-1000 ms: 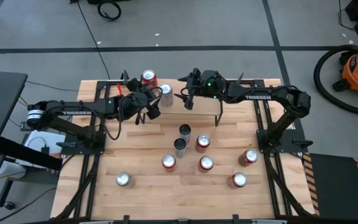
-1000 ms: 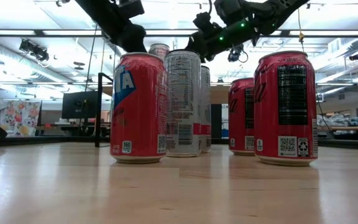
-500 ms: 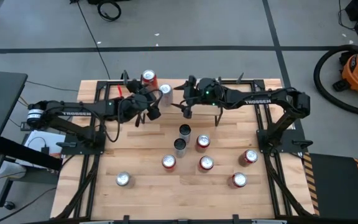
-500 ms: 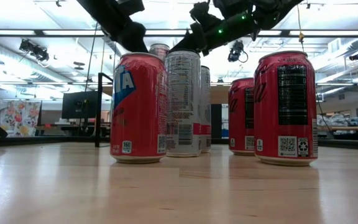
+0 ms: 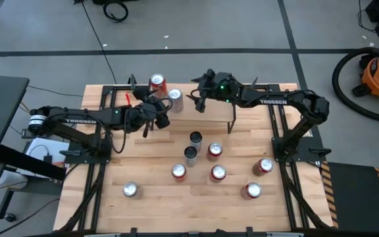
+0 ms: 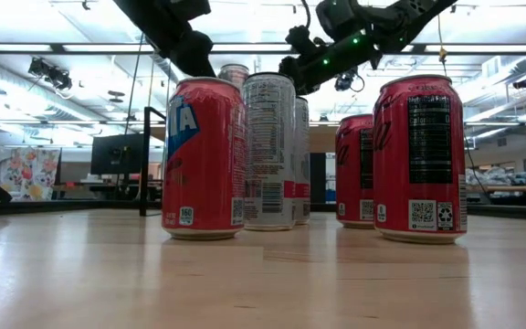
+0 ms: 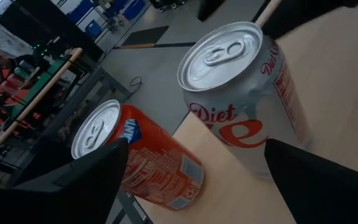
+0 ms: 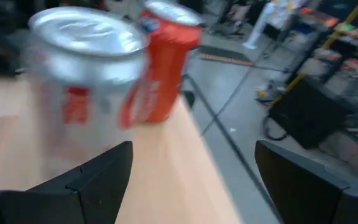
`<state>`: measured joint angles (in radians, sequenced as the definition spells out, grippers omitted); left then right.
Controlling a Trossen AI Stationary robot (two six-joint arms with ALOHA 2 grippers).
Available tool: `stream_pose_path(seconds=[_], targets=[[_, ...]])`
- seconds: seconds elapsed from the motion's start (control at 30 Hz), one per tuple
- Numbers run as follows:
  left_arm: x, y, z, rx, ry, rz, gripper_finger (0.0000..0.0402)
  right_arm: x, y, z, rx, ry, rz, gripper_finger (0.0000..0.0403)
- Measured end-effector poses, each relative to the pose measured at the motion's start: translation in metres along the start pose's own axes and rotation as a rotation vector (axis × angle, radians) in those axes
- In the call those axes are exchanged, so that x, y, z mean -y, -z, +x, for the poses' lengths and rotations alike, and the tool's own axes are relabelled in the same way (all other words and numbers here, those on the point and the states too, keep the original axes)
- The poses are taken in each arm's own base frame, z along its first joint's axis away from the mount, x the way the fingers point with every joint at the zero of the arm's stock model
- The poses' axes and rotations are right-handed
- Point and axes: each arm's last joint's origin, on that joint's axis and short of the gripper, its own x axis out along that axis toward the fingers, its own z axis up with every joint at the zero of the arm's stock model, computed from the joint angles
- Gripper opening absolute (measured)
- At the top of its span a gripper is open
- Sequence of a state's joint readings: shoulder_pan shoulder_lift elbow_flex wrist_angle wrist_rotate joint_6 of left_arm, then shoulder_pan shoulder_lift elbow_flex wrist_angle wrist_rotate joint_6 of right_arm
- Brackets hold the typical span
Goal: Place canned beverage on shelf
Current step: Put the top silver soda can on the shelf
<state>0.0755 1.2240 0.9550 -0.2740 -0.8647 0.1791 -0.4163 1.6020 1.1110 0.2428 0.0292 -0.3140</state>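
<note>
Item: silver diet cola can [image 5: 175,97] with red lettering, upright on my low wood-topped shelf [image 5: 212,112], beside a red can [image 5: 156,82]. Both my jaws gape empty nearby; placement looks done.

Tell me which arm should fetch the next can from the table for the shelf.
Probably right. Its open tool hovers over the shelf, nearest the dark-topped can on the table. The left tool, also open, sits beside the silver can already shelved, slightly farther away.

In the right wrist view the silver can [image 8: 86,74] and orange can [image 8: 163,62] were blurred, their labels unreadable. In the low view the nearer cans hid the shelf.
</note>
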Motion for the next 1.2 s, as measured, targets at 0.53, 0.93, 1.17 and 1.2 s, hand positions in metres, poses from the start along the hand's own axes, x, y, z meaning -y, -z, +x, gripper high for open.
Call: stream_pose_path(seconds=[0.53,0.93,1.17,1.2], targets=[[-0.001,0.000,0.001,-0.004,-0.015,-0.014,0.0388,-0.015,-0.013,-0.001,0.096,-0.046,0.008,0.0348],[-0.002,-0.001,0.001,-0.002,-0.038,-0.020,0.0389,-0.043,-0.016,-0.004,0.076,-0.143,-0.007,0.0348],[-0.001,0.001,0.000,-0.016,-0.034,0.006,0.0389,-0.050,-0.013,-0.005,0.037,-0.205,-0.019,0.0348],[-0.001,0.002,0.000,-0.017,-0.034,0.010,0.0389,-0.047,-0.012,-0.005,0.036,-0.198,-0.013,0.0348]])
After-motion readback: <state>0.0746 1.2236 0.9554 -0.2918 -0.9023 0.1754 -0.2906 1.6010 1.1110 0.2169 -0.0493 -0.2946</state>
